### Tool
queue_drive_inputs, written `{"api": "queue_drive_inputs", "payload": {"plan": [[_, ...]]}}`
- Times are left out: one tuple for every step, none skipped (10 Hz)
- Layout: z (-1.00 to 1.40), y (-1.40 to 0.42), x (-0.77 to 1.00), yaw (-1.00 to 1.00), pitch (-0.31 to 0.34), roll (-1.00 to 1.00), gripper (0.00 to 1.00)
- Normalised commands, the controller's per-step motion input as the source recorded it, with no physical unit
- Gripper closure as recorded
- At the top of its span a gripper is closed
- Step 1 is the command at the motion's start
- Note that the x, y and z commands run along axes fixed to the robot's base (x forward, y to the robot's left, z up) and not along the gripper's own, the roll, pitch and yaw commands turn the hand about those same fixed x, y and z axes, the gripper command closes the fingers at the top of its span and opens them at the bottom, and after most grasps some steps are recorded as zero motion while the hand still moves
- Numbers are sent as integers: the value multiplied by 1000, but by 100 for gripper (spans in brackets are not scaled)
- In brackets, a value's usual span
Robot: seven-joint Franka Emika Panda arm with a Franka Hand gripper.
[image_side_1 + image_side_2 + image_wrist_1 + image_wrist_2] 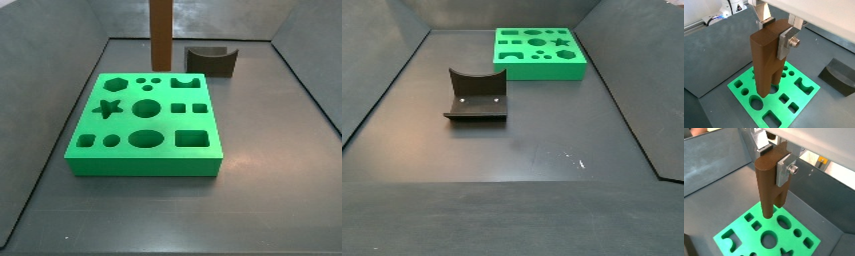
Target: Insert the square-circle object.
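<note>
One gripper [777,31] holds one brown bar [767,60] upright between its two silver fingers [784,42], closed on the bar's top; the bar hangs over one green board [801,97] with many cut holes, and I cannot tell if its lower end touches the board; one dark grey block [476,95] with a curved notch stands on the floor well apart from the board.
</note>
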Motion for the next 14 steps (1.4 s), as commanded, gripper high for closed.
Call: {"api": "queue_drive_inputs", "payload": {"plan": [[-417,-1000,-323,60,-141,187,100],[-409,-1000,-331,54,-123,186,100],[-360,-911,-394,-89,-20,137,100],[-94,-474,-177,-611,83,144,100],[-120,-449,-251,-571,84,140,100],[-194,-149,-123,-820,53,33,100],[-323,0,0,-1000,0,0,100],[-389,0,0,-1000,10,0,100],[-437,0,-89,-997,21,0,100],[-500,17,-140,-966,50,0,100],[-534,49,-120,-957,81,0,100],[-489,60,-129,-940,56,0,100],[-349,54,-111,-934,0,0,100],[-306,0,-131,-986,7,0,100]]}}
